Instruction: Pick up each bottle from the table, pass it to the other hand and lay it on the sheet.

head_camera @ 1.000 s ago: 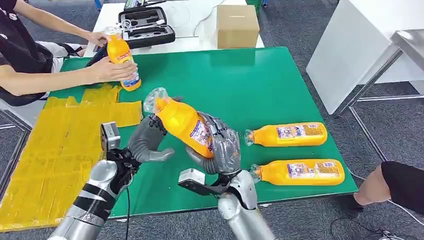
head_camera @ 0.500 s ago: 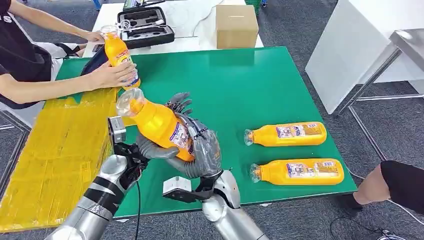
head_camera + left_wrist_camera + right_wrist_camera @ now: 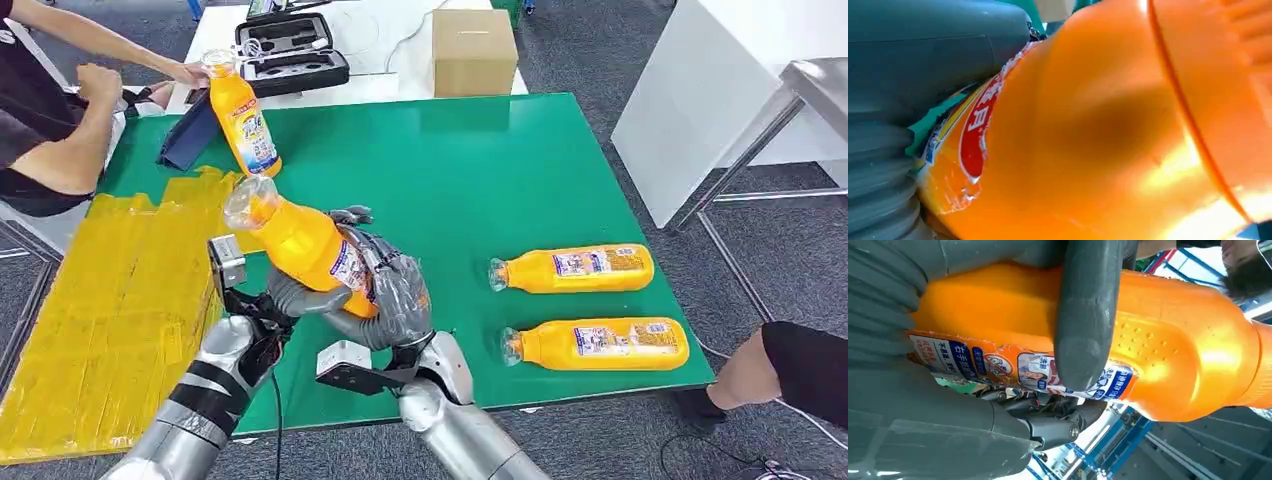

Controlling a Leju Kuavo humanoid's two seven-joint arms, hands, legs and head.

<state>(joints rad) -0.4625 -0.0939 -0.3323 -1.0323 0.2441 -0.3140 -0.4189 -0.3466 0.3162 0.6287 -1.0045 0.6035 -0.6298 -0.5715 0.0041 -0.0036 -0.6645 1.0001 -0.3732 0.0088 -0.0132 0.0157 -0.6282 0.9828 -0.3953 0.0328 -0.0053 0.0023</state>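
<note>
Midway above the near part of the green table (image 3: 480, 160): tilted orange bottle (image 3: 305, 245), cap end up and toward the yellow sheet (image 3: 110, 300), label end low. Right hand (image 3: 390, 300) wrapped around the labelled lower body, thumb across the label in the right wrist view. Left hand (image 3: 290, 298) cupped under the same bottle, thumb against its side; whether gripping or merely touching, cannot tell. Further right, two bottles (image 3: 572, 268) (image 3: 597, 344) flat on the green, side by side. At the far edge of the sheet, an upright bottle (image 3: 243, 115), a person's hand (image 3: 190, 72) beside the cap.
</note>
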